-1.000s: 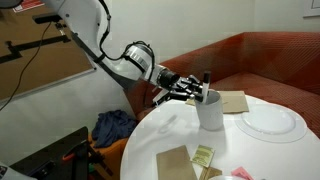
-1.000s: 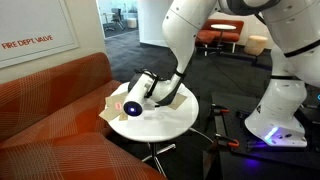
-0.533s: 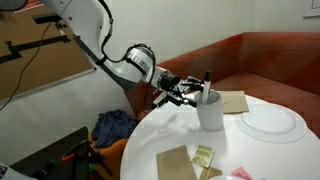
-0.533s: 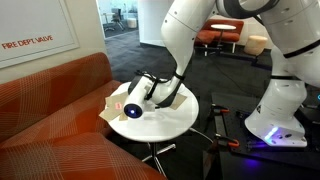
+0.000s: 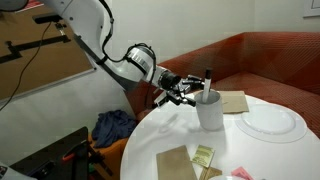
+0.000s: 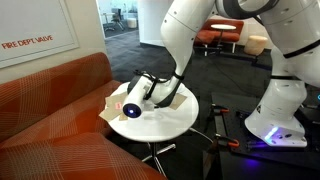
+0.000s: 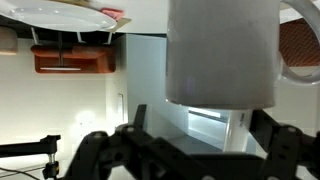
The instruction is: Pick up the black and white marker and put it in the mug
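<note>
The red-orange sofa (image 5: 275, 50) curves behind a round white tabletop (image 5: 160, 128), and in both exterior views the white Panda arm (image 5: 112, 58) reaches over the tabletop's edge. On the far side from the arm lies a flat white plate (image 5: 270, 122), well apart from the work. The plain white mug (image 5: 211, 112) stands upright near the tabletop's rim, with a tan paper napkin (image 5: 236, 101) just beside it.

The gripper (image 5: 186, 94) lies nearly level, right next to the mug's side; I cannot tell whether it touches the wall. In the wrist view the mug (image 7: 222, 50) fills the upper middle of the picture. The dark fingers (image 7: 100, 152) sit low at either side, spread wide with the marker between them.

The black and white marker (image 5: 208, 80) is in the mug. Only its upper part shows above the rim, black end up and roughly upright.

By the look of it, the drop is done and the step in hand is letting go and getting clear. The next move calls for drawing the fingers straight back, away from the mug and along the line of the arm. They should stay wide so that neither catches the rim or nudges the mug toward the tabletop's edge.
</note>
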`<state>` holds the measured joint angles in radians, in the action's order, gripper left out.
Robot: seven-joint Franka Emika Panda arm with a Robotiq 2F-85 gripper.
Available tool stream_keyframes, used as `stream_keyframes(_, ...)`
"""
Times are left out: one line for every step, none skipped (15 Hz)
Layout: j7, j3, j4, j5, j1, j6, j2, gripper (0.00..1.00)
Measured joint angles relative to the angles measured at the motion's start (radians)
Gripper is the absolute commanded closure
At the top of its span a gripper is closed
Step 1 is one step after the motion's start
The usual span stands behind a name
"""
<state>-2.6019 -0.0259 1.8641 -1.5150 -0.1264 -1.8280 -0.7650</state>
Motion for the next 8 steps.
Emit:
stream_keyframes(0.000, 0.000, -0.001, 0.000, 0.000, 0.000, -0.001, 0.00)
stream_keyframes(0.000, -0.001, -0.002, 0.000, 0.000, 0.000, -0.001, 0.00)
stream_keyframes(0.000, -0.002, -0.003, 0.000, 0.000, -0.001, -0.002, 0.00)
stream_keyframes(0.000, -0.003, -0.004, 0.000, 0.000, -0.001, -0.003, 0.00)
stream_keyframes(0.000, -0.005, -0.005, 0.000, 0.000, -0.002, -0.004, 0.00)
stream_keyframes(0.000, -0.007, -0.007, 0.000, 0.000, -0.002, -0.005, 0.00)
stream_keyframes(0.000, -0.008, -0.009, 0.000, 0.000, -0.002, -0.005, 0.00)
stream_keyframes(0.000, -0.010, -0.011, 0.000, 0.000, -0.003, -0.006, 0.00)
